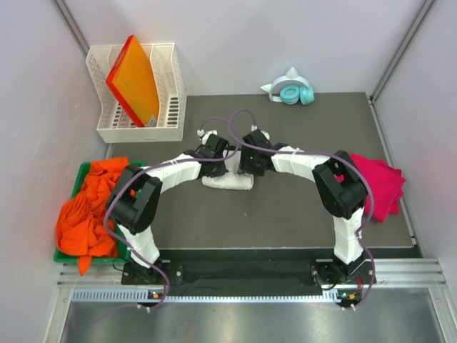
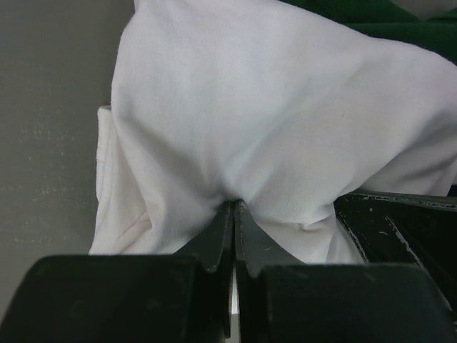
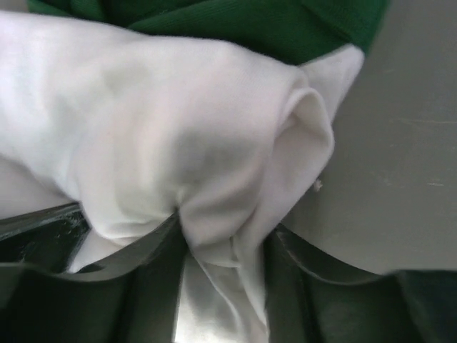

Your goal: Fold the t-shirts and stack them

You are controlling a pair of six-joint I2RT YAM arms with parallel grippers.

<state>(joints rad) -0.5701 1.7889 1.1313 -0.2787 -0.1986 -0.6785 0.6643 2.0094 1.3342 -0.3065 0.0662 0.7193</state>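
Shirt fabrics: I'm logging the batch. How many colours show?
4: orange in the left bin, white pinched by left gripper with right gripper closing on it, pink at right edge, green beyond the white. Others may be hidden.

Dark grey bench point(image 1: 285, 207) boxed in by plain pale walls point(image 1: 235, 43) on three sides, metal struts point(image 1: 71, 25) in the back corners. Slotted aluminium rail point(image 1: 407, 271) along the near edge; lighting even, soft shadows.
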